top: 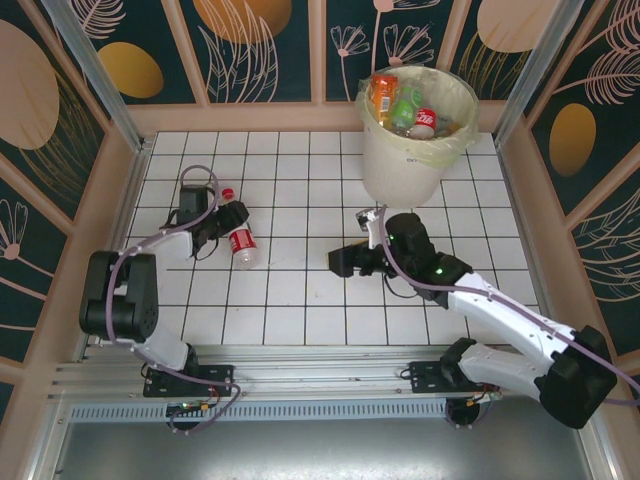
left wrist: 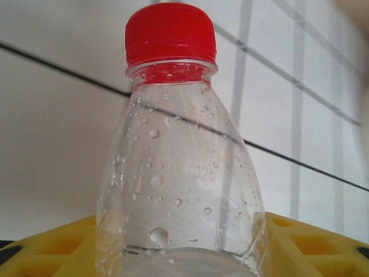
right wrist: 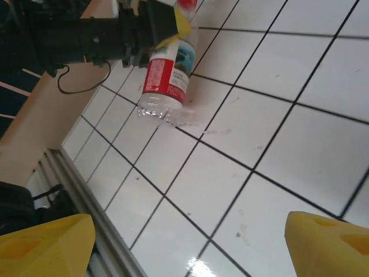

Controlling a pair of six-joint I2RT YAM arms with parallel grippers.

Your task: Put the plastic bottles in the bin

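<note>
1. At the left of the white tiled table, the left gripper reaches out over the tiles, well apart from the bin.
2. Its claw is closed on a clear bottle with a red label. In the left wrist view the yellow fingers press against both lower sides of the bottle. The red cap points away from the camera, and droplets cling inside the clear wall.
3. In the right wrist view the same bottle sits low over the tiles with its base towards the near edge. We cannot tell whether it rests on the table or is just off it.
4. Near the middle of the table, the right gripper hangs low over the tiles and points left, towards the held bottle. Its claw stands wide, the two yellow tips far apart with only bare tile between them.
5. At the back, right of centre, stands the bin, a white bucket with a pale yellow bag folded over its rim. Several bottles with red, orange and green labels lie inside it.
</note>
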